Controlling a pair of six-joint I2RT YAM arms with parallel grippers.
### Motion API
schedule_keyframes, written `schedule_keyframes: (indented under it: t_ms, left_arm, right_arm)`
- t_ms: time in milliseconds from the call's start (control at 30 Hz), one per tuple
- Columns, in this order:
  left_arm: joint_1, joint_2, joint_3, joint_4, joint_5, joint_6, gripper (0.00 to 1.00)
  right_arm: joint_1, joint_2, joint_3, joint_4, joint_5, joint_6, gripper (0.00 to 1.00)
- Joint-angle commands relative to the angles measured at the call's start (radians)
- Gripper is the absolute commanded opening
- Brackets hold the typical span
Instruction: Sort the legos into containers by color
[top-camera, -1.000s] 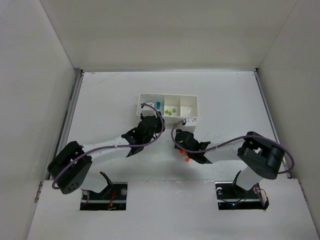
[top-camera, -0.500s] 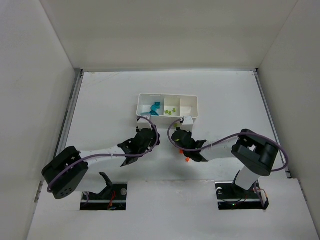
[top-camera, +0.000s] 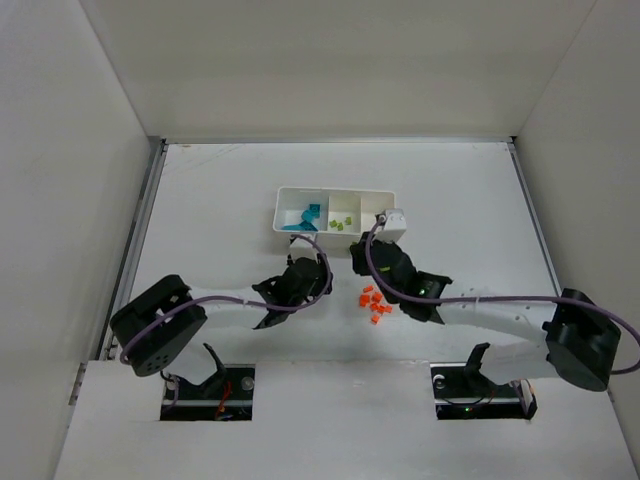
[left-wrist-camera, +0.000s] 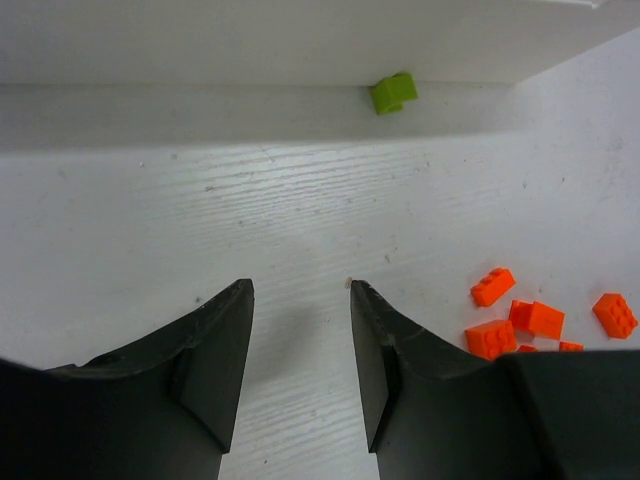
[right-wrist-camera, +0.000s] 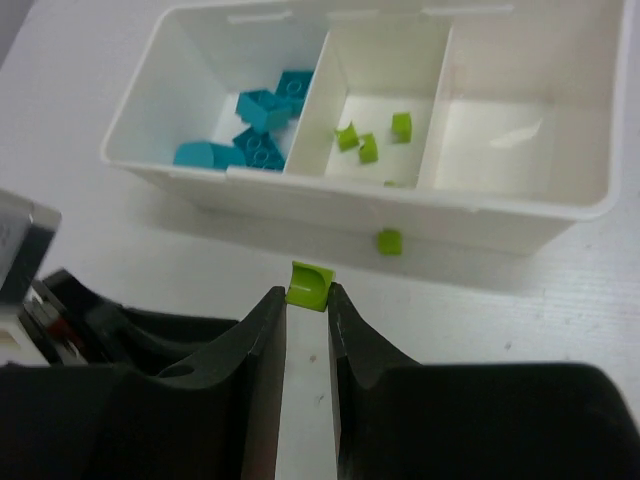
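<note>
The white tray (top-camera: 335, 192) has three compartments: teal bricks (right-wrist-camera: 262, 132) at the left, lime-green bricks (right-wrist-camera: 368, 140) in the middle, the right one (right-wrist-camera: 510, 140) bare. My right gripper (right-wrist-camera: 307, 292) is shut on a lime-green brick (right-wrist-camera: 310, 285), held just in front of the tray's near wall. Another green brick (right-wrist-camera: 389, 241) lies on the table against that wall; it also shows in the left wrist view (left-wrist-camera: 394, 93). My left gripper (left-wrist-camera: 300, 290) is open and empty over bare table. Several orange bricks (top-camera: 373, 304) lie to its right.
The orange bricks (left-wrist-camera: 520, 318) lie close to my left gripper's right finger. The left arm's wrist (right-wrist-camera: 110, 330) sits at the left of the right wrist view. White walls enclose the table on three sides.
My right gripper has lifted away from the orange pile toward the tray with a green brick. My left gripper has drawn back from the tray to the table.
</note>
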Motion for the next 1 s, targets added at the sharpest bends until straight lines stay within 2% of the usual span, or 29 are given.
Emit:
schedule_keyframes:
  t_ms: [0, 200, 333, 400, 600, 967]
  left_arm:
    - [-0.012, 0.056, 0.072, 0.094, 0.024, 0.009, 0.41]
    - [-0.035, 0.159, 0.145, 0.131, 0.018, 0.02, 0.41]
    - [-0.035, 0.211, 0.183, 0.138, 0.004, 0.012, 0.41]
    - [-0.035, 0.239, 0.201, 0.138, -0.008, 0.009, 0.41]
    - [-0.042, 0.317, 0.255, 0.137, -0.057, 0.002, 0.4]
    - [-0.09, 0.45, 0.37, 0.123, -0.275, -0.008, 0.4]
  right_arm:
    - [-0.097, 0.041, 0.087, 0.046, -0.094, -0.094, 0.21]
    - [-0.199, 0.216, 0.228, 0.091, -0.195, -0.136, 0.22]
    - [-0.231, 0.276, 0.283, 0.097, -0.206, -0.142, 0.42]
    - [-0.233, 0.264, 0.282, 0.102, -0.212, -0.142, 0.45]
    - [-0.23, 0.184, 0.196, 0.122, -0.205, -0.13, 0.46]
    - [-0.174, 0.008, -0.017, 0.195, -0.185, -0.035, 0.46]
